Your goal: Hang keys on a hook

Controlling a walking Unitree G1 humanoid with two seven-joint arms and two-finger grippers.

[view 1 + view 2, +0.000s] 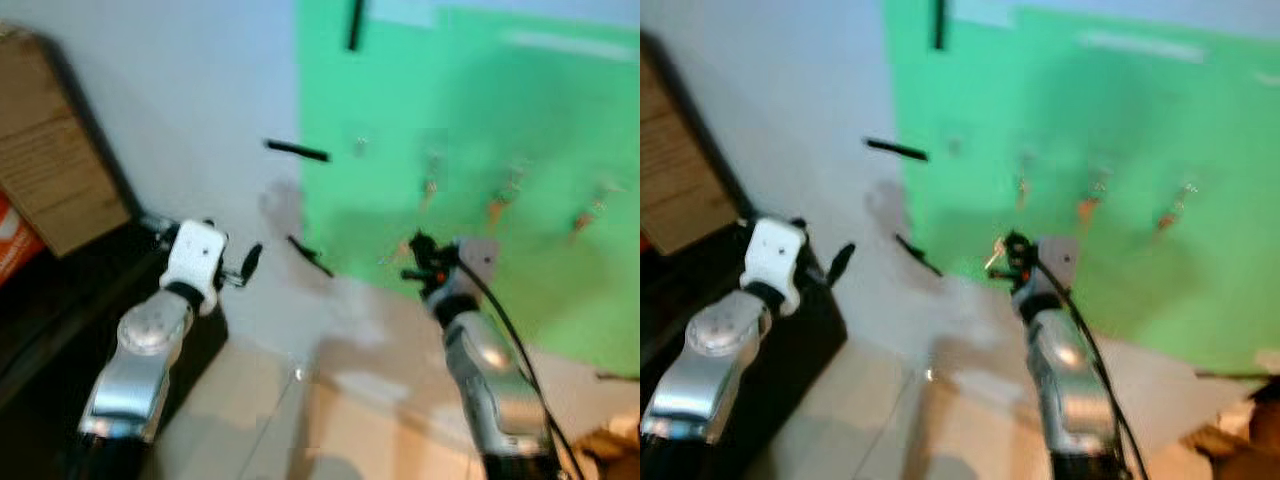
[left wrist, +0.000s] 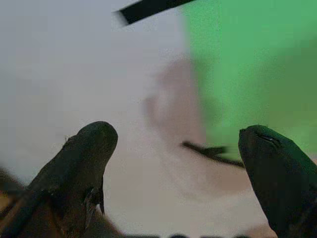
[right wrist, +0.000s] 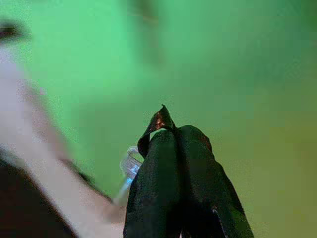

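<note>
Right gripper [image 3: 171, 144] fingers pressed together, pinching keys [image 3: 130, 166], before green wall [image 1: 480, 120]. Left gripper [image 2: 176, 148] fingers spread, empty.

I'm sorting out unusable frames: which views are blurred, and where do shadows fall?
Both eye views are motion-smeared: the small hooks on the green wall panel are streaks. Left wrist view is soft, the open left gripper dark against a grey shadow on the white wall. Right wrist view: the shut right gripper is a silhouette.
</note>
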